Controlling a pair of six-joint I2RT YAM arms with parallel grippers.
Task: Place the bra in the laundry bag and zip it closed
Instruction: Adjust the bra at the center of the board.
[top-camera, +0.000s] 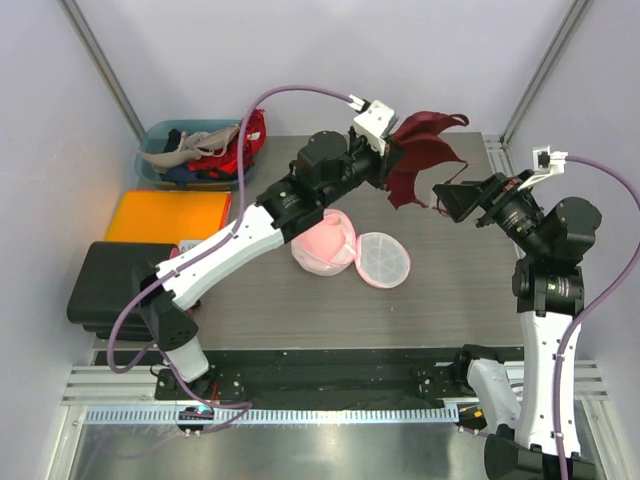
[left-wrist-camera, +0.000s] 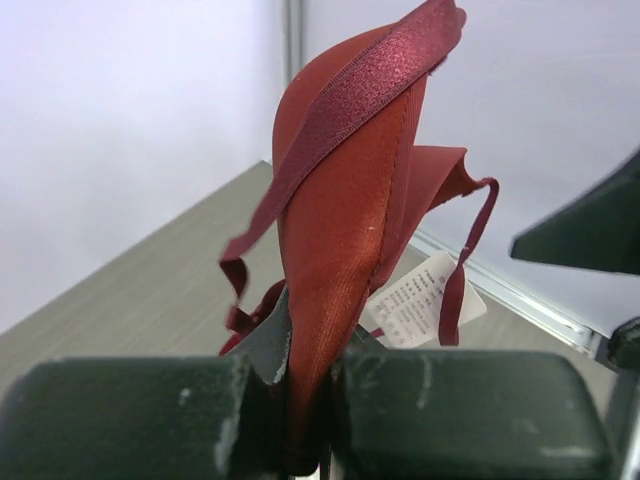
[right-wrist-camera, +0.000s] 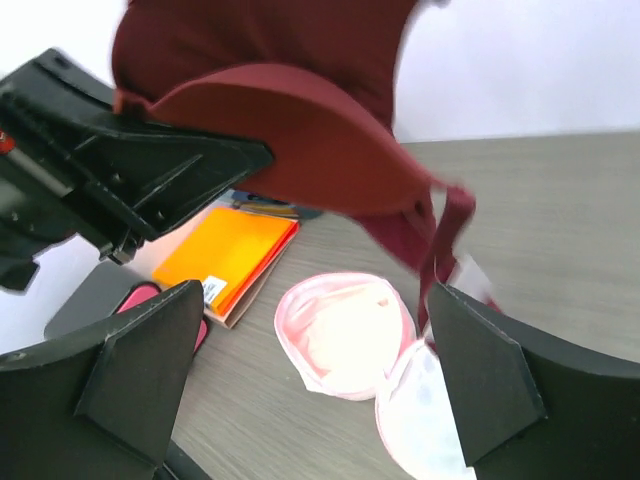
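**Q:** Where is the bra (top-camera: 420, 150), and what holds it?

**A:** It hangs aloft over the far part of the table (top-camera: 450, 300), between one and two o'clock from the bag (top-camera: 330, 243). The bag lies unzipped, its lid flapped toward three o'clock. The left claw (top-camera: 388, 168) is pinched tight on fabric at a cup's edge. The right claw (top-camera: 458, 200), between four and five o'clock of the bra, is spread wide and holds nothing.

**Q:** How will it handle?

**A:** Probably light and limp. The padded cups keep some shape, and the strap (left-wrist-camera: 470, 250) dangles and could snag the zip. A second grip on the free cup should help fold it in.

**Q:** What is unclear?

**A:** The left jaws hide the pinched part, the label (left-wrist-camera: 420, 300) is unreadable, and no zip pull can be made out.
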